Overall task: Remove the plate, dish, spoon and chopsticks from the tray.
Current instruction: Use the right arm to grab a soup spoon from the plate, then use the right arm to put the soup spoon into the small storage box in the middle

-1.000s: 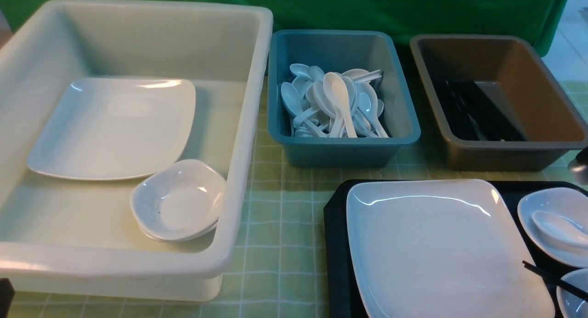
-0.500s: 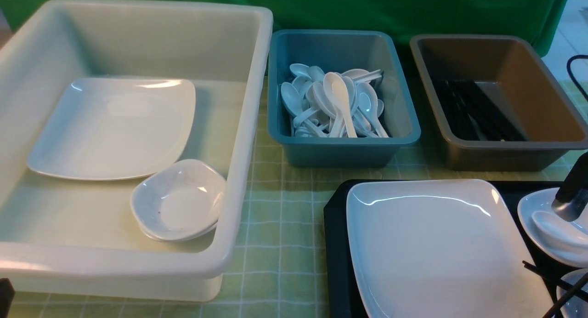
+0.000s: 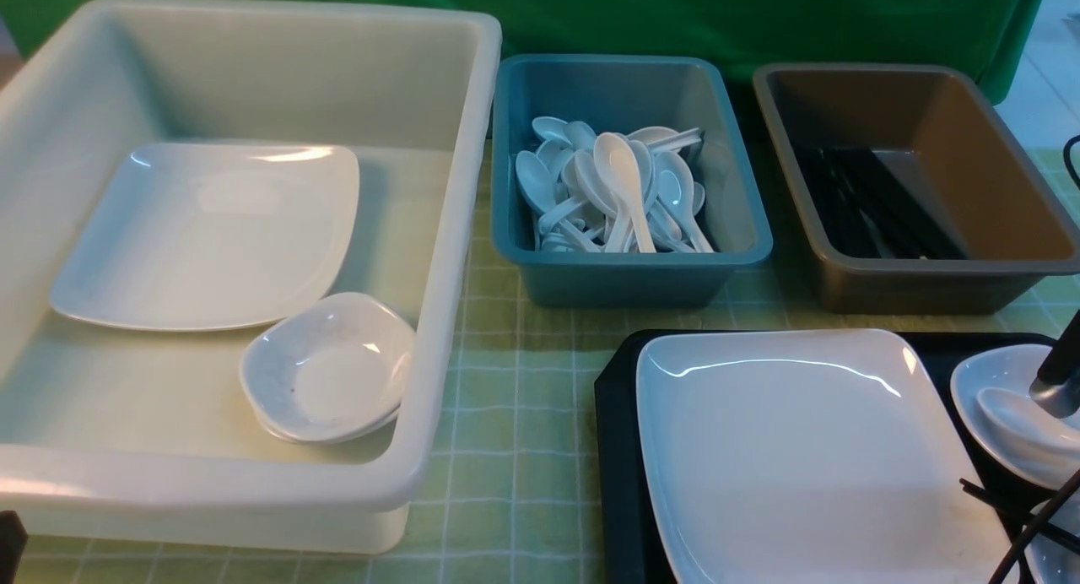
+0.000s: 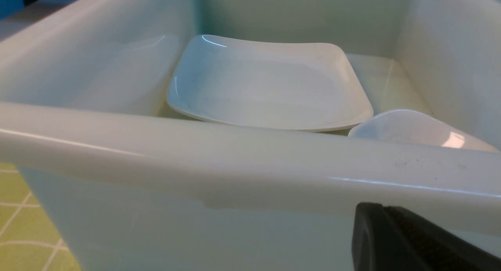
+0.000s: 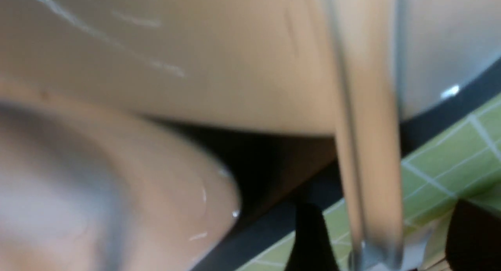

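Over the white oval dish [image 3: 970,377] on the dark rectangular tray [image 3: 620,449], the right gripper's spread jaws straddle the white spoon's grooved handle [image 5: 372,153], apparently to lift it next, which calls for a centred squeeze. Beside them lie one large white squarish plate [image 3: 810,457], a second dish [image 3: 1050,559] and two thin black chopsticks [image 3: 1042,521]; the left gripper [image 4: 407,239] is closed.

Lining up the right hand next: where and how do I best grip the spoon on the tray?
Probably pinch the spoon's grooved handle from above, jaws across its width: it is long, narrow and reaches past the dish's rim.
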Tool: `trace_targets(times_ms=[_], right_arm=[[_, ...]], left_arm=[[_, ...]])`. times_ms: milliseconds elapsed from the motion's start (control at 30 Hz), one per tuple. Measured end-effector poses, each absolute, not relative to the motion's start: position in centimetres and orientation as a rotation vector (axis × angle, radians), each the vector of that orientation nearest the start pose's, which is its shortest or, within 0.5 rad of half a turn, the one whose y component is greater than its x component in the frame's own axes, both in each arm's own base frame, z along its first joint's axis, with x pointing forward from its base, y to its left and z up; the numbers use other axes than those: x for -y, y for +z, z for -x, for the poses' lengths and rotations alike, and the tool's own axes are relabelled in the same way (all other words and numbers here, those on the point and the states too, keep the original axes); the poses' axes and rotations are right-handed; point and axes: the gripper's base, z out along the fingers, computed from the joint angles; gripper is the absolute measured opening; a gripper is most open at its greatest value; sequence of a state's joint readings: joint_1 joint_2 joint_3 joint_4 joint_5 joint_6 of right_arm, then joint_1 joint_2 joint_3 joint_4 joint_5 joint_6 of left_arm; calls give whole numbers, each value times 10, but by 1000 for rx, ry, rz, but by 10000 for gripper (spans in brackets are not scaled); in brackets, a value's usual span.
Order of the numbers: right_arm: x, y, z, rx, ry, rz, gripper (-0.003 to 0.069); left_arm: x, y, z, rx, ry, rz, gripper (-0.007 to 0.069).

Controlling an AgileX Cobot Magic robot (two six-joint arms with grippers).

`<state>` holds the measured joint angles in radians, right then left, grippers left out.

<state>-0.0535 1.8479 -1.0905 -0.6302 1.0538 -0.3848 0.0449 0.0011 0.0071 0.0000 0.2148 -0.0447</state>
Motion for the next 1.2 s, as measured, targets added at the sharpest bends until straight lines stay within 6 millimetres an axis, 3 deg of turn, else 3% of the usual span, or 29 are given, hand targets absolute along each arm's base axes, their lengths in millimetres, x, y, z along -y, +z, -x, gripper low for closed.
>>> trace_targets(times_ms=[100,167,267,300,433,800,900,1000,1067,1133,1167,1200], right_arm=[[64,167,-317,-3105,-802,1125,391],[63,166,-317,-3104,-797,1141,309],[63,166,-316,-3116,-785,1180,128],[63,167,-315,-3124,-781,1196,103],[62,173,-311,-3135,-785,1241,108],[52,258,-301,-2878,-815,1008,108],[26,301,-309,-2688,-667,892,108],[-15,332,-323,-2497,-440,836,108],[-49,341,-336,-2398,-290,800,108],[-68,342,-343,-2364,-225,775,108],[-93,337,-356,-2341,-146,747,108],[-105,334,-364,-2336,-105,712,108]], left_arm=[[-3,191,-56,-1704,0,76,-1],[-3,191,-56,-1703,0,76,-1],[-3,191,-56,-1703,0,76,-1],[-3,191,-56,-1703,0,76,-1],[-3,191,-56,-1703,0,76,-1],[-3,191,-56,-1703,0,76,-1],[-3,191,-56,-1703,0,76,-1],[-3,191,-56,-1703,0,76,1],[-3,191,-56,-1703,0,76,1],[-3,191,-56,-1703,0,76,3],[-3,191,-56,-1703,0,76,4],[-3,191,-56,-1703,0,76,6]])
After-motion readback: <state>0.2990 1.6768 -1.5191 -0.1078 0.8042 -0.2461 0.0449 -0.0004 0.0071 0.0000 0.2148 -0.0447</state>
